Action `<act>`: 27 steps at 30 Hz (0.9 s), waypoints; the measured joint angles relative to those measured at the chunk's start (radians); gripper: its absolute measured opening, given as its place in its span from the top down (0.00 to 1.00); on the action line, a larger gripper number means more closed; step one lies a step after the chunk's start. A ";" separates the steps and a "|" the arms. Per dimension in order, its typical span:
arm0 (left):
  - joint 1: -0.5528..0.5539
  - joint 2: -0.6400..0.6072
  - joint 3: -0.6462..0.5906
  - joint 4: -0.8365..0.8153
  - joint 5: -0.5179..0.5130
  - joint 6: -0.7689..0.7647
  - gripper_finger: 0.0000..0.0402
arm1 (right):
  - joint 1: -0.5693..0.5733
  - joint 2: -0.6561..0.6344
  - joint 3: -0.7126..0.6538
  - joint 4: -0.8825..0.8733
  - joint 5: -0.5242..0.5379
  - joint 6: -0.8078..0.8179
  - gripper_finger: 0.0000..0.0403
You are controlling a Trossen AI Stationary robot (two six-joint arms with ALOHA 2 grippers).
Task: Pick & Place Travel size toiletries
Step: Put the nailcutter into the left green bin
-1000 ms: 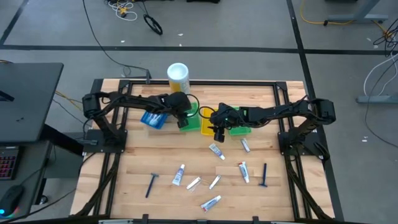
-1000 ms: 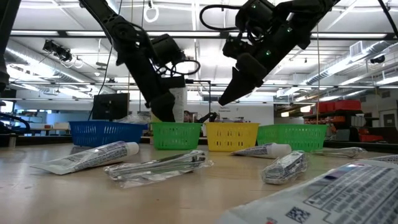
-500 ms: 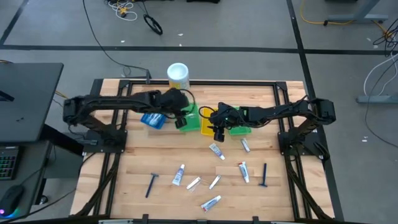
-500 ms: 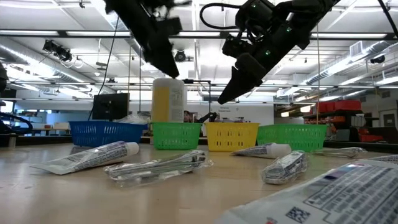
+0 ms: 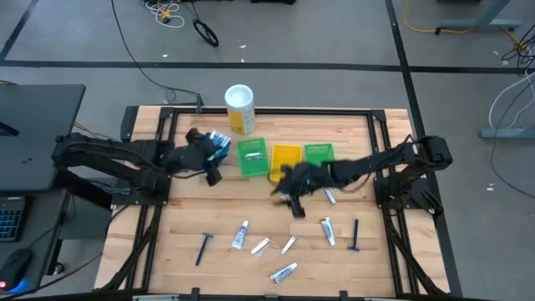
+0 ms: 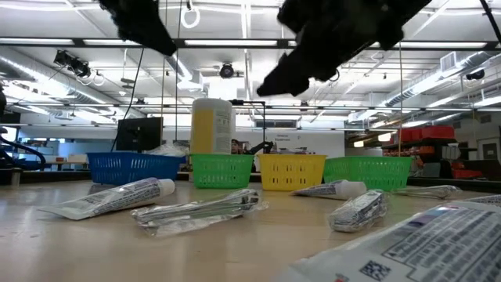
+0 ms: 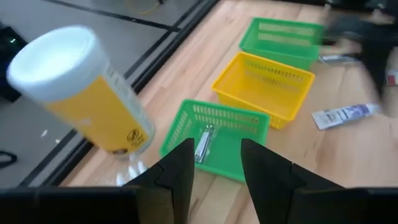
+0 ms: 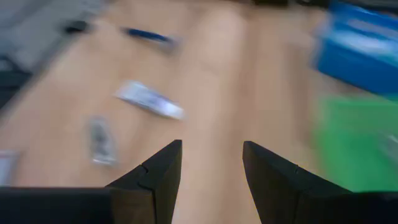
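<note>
Toiletries lie scattered on the near half of the wooden table: toothpaste tubes [image 5: 241, 236] [image 5: 327, 228] [image 5: 283, 272], silver items in clear wrap, and dark blue razors [image 5: 205, 247] [image 5: 355, 236]. One silver item [image 7: 203, 142] lies inside the left green bin [image 5: 252, 158]. My left gripper [image 5: 211, 167] [image 7: 216, 143] is open and empty, left of that bin, beside the blue bin [image 5: 219, 142]. My right gripper [image 5: 289, 194] [image 8: 211, 144] is open and empty, blurred, just near of the yellow bin [image 5: 286, 158], above a toothpaste tube [image 5: 297, 207].
A tall white-and-yellow canister [image 5: 240, 107] stands at the far edge behind the bins. A second green bin [image 5: 319, 154] sits right of the yellow one. The table frame's black rails [image 5: 167, 113] run along the edges. Bare wood shows between the bins and the scattered items.
My left gripper has risen out of the left green bin and drawn back toward the table's left edge. My right gripper has swung from above the yellow bin toward the near edge, moving fast enough to blur.
</note>
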 joint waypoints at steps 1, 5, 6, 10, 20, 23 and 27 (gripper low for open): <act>-0.016 -0.013 -0.017 0.002 -0.020 -0.022 0.65 | 0.036 0.015 0.000 0.023 -0.002 0.000 0.55; -0.053 -0.050 -0.069 0.035 -0.049 -0.052 0.65 | 0.159 0.097 0.000 0.155 -0.004 0.017 0.55; -0.059 -0.053 -0.076 0.054 -0.049 -0.052 0.65 | 0.182 0.120 0.000 0.184 -0.004 0.023 0.55; -0.068 -0.057 -0.088 0.118 -0.049 -0.020 0.65 | 0.237 0.220 0.000 0.321 0.009 0.030 0.55; -0.068 -0.056 -0.088 0.197 0.004 0.018 0.65 | 0.243 0.452 0.092 0.437 0.013 0.066 0.55; -0.068 -0.055 -0.088 0.199 0.048 -0.009 0.66 | 0.247 0.484 0.126 0.374 0.065 0.064 0.55; -0.085 -0.046 -0.089 0.199 0.074 -0.027 0.66 | 0.241 0.498 0.133 0.327 0.081 0.095 0.55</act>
